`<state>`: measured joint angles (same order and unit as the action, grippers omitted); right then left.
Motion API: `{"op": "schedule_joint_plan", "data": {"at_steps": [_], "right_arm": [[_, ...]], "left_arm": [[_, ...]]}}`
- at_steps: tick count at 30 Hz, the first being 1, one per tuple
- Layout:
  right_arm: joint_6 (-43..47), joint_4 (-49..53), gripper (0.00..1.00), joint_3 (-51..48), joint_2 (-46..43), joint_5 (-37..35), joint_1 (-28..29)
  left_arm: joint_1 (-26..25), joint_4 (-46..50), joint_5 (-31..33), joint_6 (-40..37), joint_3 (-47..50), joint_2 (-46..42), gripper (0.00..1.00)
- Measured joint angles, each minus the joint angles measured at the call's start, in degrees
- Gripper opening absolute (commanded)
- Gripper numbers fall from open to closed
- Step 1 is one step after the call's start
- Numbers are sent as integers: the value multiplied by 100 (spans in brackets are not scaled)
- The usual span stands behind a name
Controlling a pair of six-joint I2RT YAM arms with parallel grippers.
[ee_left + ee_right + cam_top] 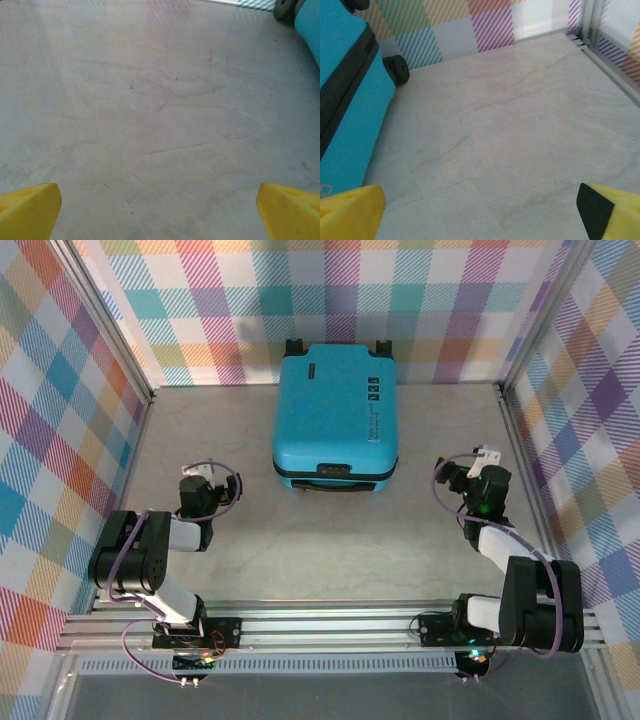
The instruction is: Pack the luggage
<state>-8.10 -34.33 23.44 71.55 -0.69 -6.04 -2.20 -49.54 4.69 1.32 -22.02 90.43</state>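
Note:
The luggage (336,412), a turquoise hard-shell suitcase, lies flat and zipped shut at the back middle of the table, wheels toward the far wall. My left gripper (203,478) hovers open to its front left, apart from it. In the left wrist view the yellow fingertips (30,210) stand wide over bare table around the left gripper (160,215), and the luggage (311,27) shows at the top right corner. My right gripper (472,468) is open to the suitcase's right. The right wrist view has the right gripper (480,215) empty, with the luggage (345,100) and a black wheel (397,69) at the left.
Grey marble-patterned tabletop (330,550) lies between the arms and the suitcase. Plaid walls enclose the back and both sides, with a metal frame post (592,25) at the far right corner. An aluminium rail (320,625) holds both arm bases at the near edge.

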Motion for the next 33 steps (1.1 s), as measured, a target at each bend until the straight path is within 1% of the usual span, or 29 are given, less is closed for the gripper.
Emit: {"op": "schedule_joint_plan", "data": {"at_steps": [3, 7, 10, 15, 19, 22, 24, 29, 33], "right_arm": [[4, -146, 99, -133, 35, 190, 0], [63, -688, 99, -553, -59, 404, 0], [175, -697, 99, -619, -107, 570, 13], [269, -883, 99, -651, -87, 632, 55], [306, -1327, 99, -669, 501, 638, 83], [332, -1963, 99, -719, 1294, 658, 162], [422, -1840, 99, -684, 1589, 737, 219], [680, -1486, 99, -192, 1661, 1161, 313], [713, -1438, 99, 15, 1659, 1084, 354]], "left_arm": [[-120, 15, 116, -90, -35, 0, 100], [-153, 33, 205, -120, -42, 0, 100], [-155, 33, 247, -125, -42, 0, 100], [-153, 33, 249, -142, -42, 0, 100], [-153, 35, 249, -144, -42, 0, 100], [-153, 35, 254, -162, -42, 0, 100], [-155, 35, 271, -164, -42, 0, 100], [-181, 35, 291, -186, -42, 0, 100], [-181, 35, 291, -186, -42, 0, 100]]}}
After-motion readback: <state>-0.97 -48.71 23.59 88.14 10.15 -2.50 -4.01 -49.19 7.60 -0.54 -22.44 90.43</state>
